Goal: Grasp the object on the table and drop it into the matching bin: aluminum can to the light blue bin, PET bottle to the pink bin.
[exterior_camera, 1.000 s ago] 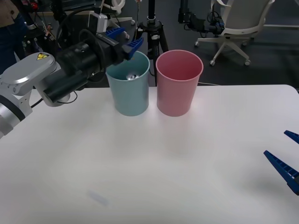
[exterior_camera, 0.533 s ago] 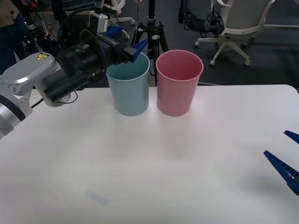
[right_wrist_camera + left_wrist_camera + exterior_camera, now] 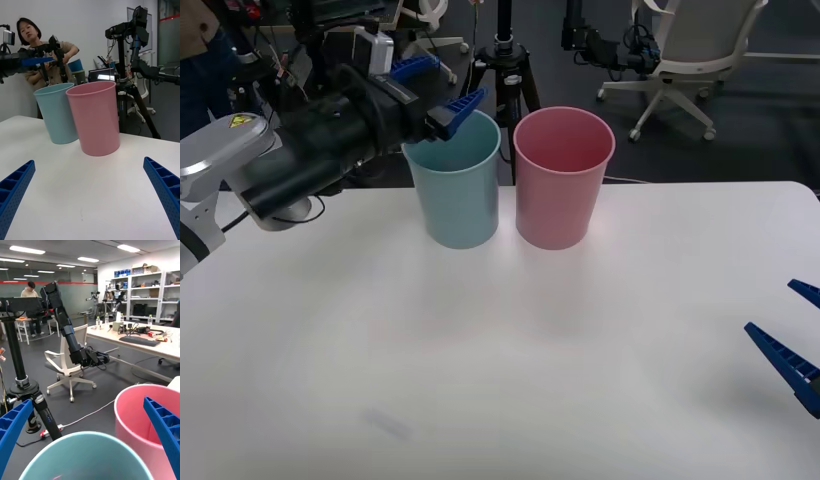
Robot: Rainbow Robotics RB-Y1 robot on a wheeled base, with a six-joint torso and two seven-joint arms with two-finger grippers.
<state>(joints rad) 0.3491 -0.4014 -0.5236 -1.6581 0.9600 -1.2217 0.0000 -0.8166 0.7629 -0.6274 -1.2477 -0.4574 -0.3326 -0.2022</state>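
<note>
- Plainly, my left gripper (image 3: 442, 88) hangs over the far rim of the light blue bin (image 3: 455, 200). Its blue fingers (image 3: 161, 427) are spread wide with nothing between them.
- From my left wrist, the mouth of that bin lies directly beneath me, with the pink bin (image 3: 560, 200) just beside it.
- The red can is not in my grip. I judge it lies down inside the light blue bin, hidden by the wall, which would mean the sorting is done.
- My right gripper (image 3: 795, 330) waits low over the near right corner of the desk (image 3: 530, 380). Its fingers are also parted and empty, well apart from both bins.
- As for how the can would handle, I judge it light for its size and stiff enough along its length, but thin-walled, so a hard squeeze would dent it.
- Its painted side is smooth and likely slippery against ribbed fingers, so a moderate, square clamp suits it better than a pinch.
- I would take hold across the middle of the body, below the silver lid, with a finger on each side of the round wall.
- The lid and pull tab are poor places to hold, being narrow and uneven.
- Both bins look light and tall, so a nudge at the rim could tip one.
</note>
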